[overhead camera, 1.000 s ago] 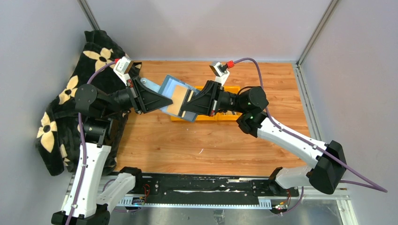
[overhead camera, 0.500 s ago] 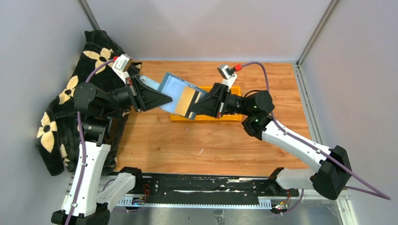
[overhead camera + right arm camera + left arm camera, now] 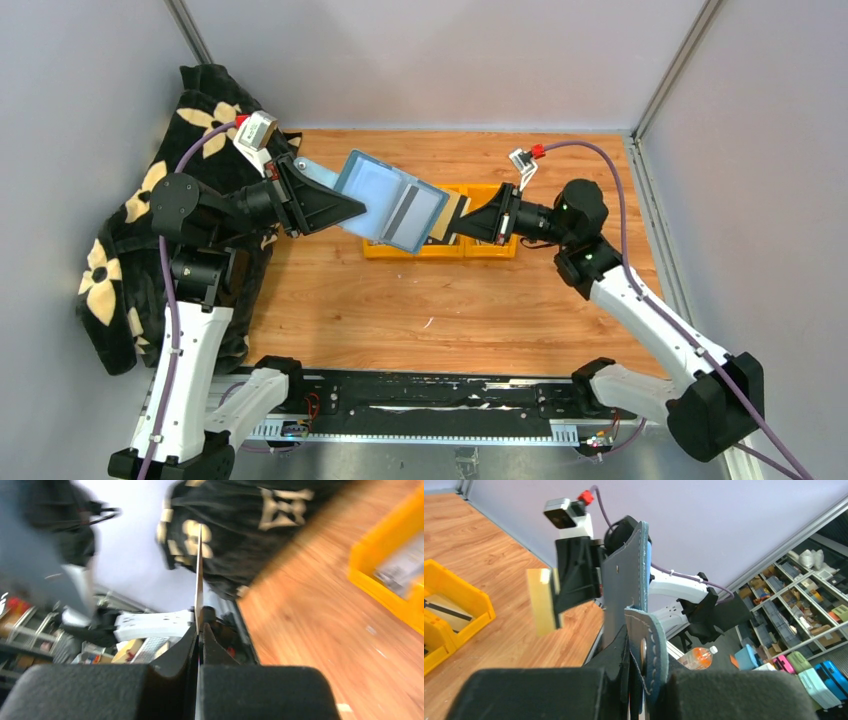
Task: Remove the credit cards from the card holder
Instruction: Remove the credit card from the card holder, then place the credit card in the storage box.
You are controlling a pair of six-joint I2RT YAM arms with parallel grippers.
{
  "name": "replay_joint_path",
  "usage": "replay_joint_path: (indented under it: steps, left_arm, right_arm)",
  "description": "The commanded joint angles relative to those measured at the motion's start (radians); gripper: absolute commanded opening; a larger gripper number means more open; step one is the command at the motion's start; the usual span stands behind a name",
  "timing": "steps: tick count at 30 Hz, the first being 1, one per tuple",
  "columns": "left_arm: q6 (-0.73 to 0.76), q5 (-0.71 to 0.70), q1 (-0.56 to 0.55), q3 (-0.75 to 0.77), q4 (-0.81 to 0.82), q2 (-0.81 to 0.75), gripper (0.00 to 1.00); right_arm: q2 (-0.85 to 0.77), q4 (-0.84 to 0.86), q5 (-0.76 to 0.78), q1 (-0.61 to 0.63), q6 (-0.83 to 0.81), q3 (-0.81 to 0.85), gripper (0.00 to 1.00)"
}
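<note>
- The left gripper (image 3: 355,210) is clenched on the near-left edge of the card holder (image 3: 385,195), holding it open in the air with its pale inside facing up; in the left wrist view the card holder (image 3: 626,595) shows edge-on, strap tab hanging down
- The right gripper (image 3: 462,222) is pinched shut on a tan card (image 3: 452,212); the right wrist view shows that card (image 3: 199,570) edge-on between the closed tips
- The tan card lies just off the holder's right edge, its long axis across the line between the two grippers; from the left wrist it looks clear of the pocket, though from above I cannot tell if a corner overlaps
- A grey card (image 3: 415,215) with a dark stripe sits in the holder; likely next to be drawn
- The yellow bins (image 3: 490,248) rest on the surface (image 3: 400,300) right under the right gripper; a drop there needs only a descent, and the right arm is the nearer one
</note>
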Motion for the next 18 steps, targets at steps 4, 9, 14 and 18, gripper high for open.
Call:
replay_joint_path:
  steps: [4, 9, 14, 18]
  left_arm:
    - [0.039, 0.017, -0.001, 0.032, -0.032, -0.011, 0.00]
    - [0.064, 0.015, -0.001, 0.032, -0.058, -0.023, 0.00]
    - [0.078, 0.010, -0.001, 0.026, -0.078, -0.035, 0.00]
    - [0.082, 0.010, -0.001, 0.025, -0.084, -0.037, 0.00]
  right_arm:
    - [0.101, -0.739, 0.164, -0.167, -0.454, 0.146, 0.00]
    - [0.238, -0.923, 0.443, -0.199, -0.584, 0.232, 0.00]
    - [0.448, -1.006, 0.563, -0.224, -0.645, 0.346, 0.00]
    - [0.598, -1.053, 0.602, -0.233, -0.654, 0.466, 0.00]
